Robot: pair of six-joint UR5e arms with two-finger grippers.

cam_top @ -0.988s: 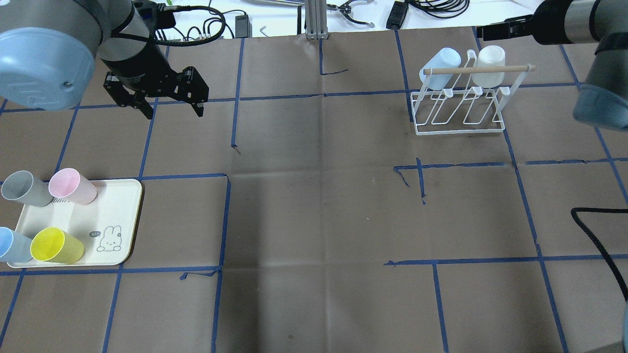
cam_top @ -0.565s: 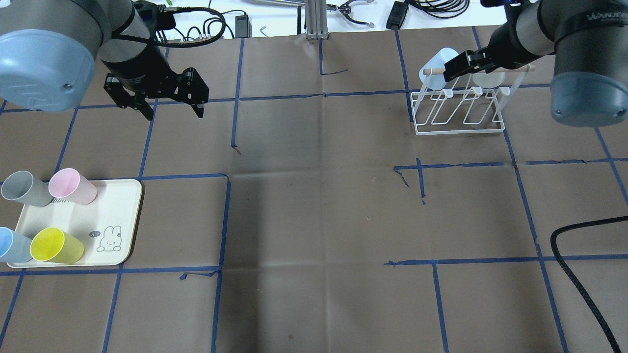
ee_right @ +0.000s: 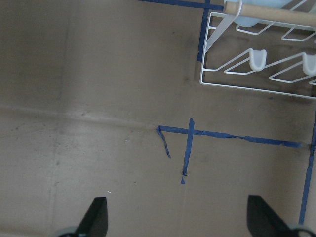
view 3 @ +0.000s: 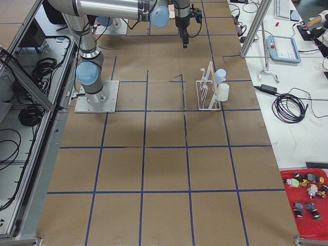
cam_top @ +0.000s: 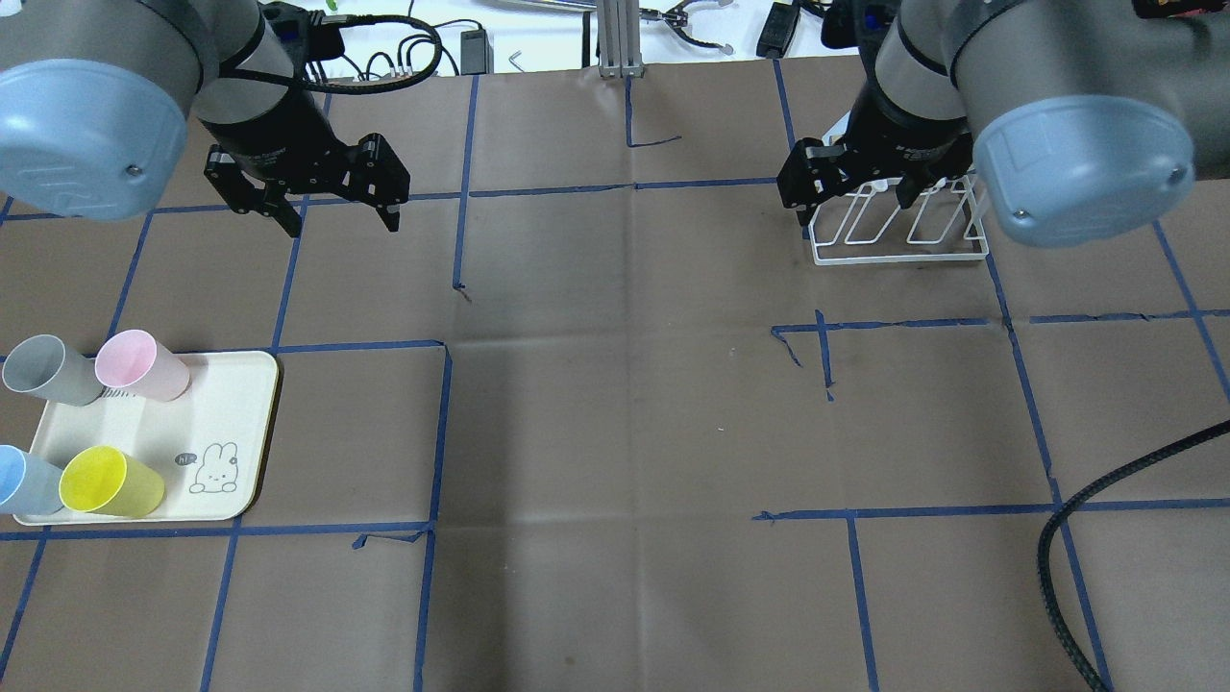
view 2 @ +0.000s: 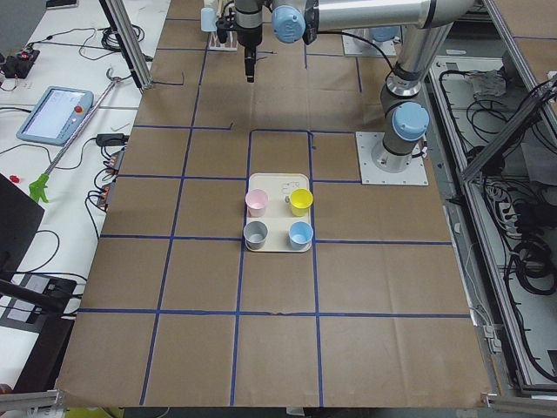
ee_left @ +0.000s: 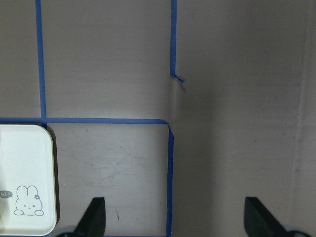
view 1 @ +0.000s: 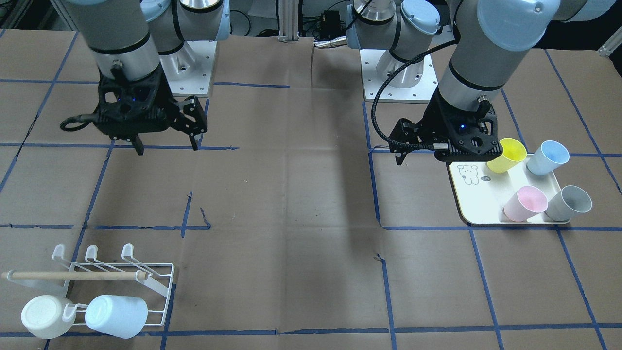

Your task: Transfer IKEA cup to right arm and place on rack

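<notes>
Several cups stand on a cream tray (cam_top: 231, 423) at the front left: grey (cam_top: 48, 368), pink (cam_top: 139, 365), pale blue (cam_top: 24, 481) and yellow (cam_top: 110, 481). My left gripper (cam_top: 338, 219) hangs open and empty above the table, behind the tray. The tray corner (ee_left: 24, 177) shows in the left wrist view. My right gripper (cam_top: 853, 207) is open and empty, and hovers in front of the white wire rack (cam_top: 903, 252). In the front-facing view the rack (view 1: 146, 284) holds a white cup (view 1: 41, 316) and a pale blue cup (view 1: 116, 316).
A black cable (cam_top: 1105, 538) loops across the front right of the table. An aluminium post (cam_top: 620, 38) stands at the far edge, with cables and tools behind it. Blue tape lines cross the brown paper table cover.
My right arm has swung in from the far right edge to the left and now hangs in front of the rack, hiding its two cups in the overhead view. My left arm has not moved.
</notes>
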